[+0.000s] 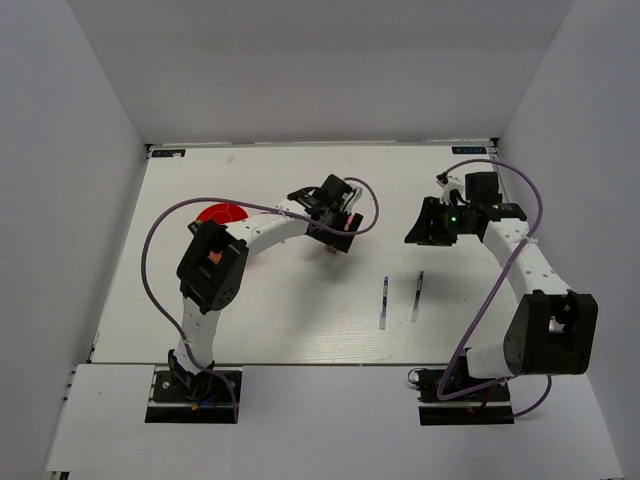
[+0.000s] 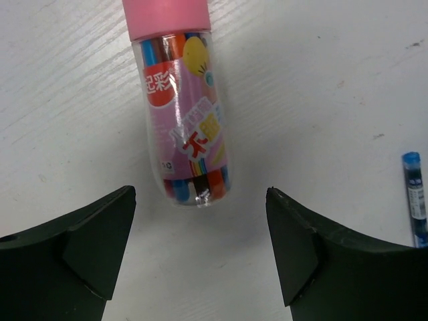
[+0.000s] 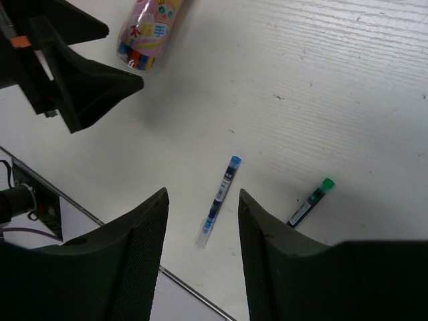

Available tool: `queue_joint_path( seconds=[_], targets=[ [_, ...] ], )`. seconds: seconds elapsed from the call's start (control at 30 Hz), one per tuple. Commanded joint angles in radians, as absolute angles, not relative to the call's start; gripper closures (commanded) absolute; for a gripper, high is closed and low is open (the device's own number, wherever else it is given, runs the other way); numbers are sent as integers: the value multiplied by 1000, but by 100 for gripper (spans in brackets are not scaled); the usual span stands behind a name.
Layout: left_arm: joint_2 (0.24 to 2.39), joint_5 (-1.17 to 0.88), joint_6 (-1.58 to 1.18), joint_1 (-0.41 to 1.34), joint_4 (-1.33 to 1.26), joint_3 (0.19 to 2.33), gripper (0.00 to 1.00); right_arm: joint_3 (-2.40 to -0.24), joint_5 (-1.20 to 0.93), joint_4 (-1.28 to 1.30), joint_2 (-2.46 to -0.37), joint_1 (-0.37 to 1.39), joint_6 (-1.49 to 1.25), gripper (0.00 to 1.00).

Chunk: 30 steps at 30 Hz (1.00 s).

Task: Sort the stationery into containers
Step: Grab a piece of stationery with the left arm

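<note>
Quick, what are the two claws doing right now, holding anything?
Left gripper: open, empty, pink-capped tube just ahead.
Right gripper: open, empty.

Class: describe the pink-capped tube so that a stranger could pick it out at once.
On the white table, look just ahead of the left arm's open jaws. The tube lies flat there: clear plastic, pink cap, pink label, coloured sticks inside. It is far fatter than the thin blue-capped pen and green-capped pen nearby.

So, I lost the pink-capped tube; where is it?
Left wrist view, centre: the pink-capped tube lies ahead of the left gripper, blue-capped pen to its right.
</note>
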State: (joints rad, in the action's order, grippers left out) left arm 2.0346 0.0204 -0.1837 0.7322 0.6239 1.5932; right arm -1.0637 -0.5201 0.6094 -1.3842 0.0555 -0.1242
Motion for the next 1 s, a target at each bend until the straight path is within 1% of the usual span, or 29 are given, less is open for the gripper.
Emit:
queue_joint_path(
  seconds=[0.0, 0.17, 0.3, 0.47, 0.57, 0.7, 0.93, 0.97],
  targets=[
    [2043, 86, -179, 736, 618, 1634, 11, -1057, -597, 591, -1350, 41, -137, 50],
    [2066, 146, -187, 741, 597, 1611, 11, -1057, -620, 591, -1350, 28, -138, 49],
    [2063, 147, -202, 736, 548, 1566, 11, -1057, -634, 591, -1351, 20, -137, 48],
    [2043, 149, -235, 738, 421, 1491, 11, -1054, -646, 591, -1356, 17, -138, 45],
    [2030, 153, -261, 745, 364, 1453, 11, -1054, -650, 586, -1359, 11, -135, 45],
    [2019, 214, -268, 753, 290, 1398, 11, -1054, -666, 587, -1364, 14, -137, 45],
    [2019, 255, -273, 758, 226, 1378, 12, -1051, -690, 584, -1365, 12, -138, 45],
    [2017, 258, -273, 759, 224, 1379, 14, -1051, -692, 583, -1368, 14, -140, 45]
  ],
)
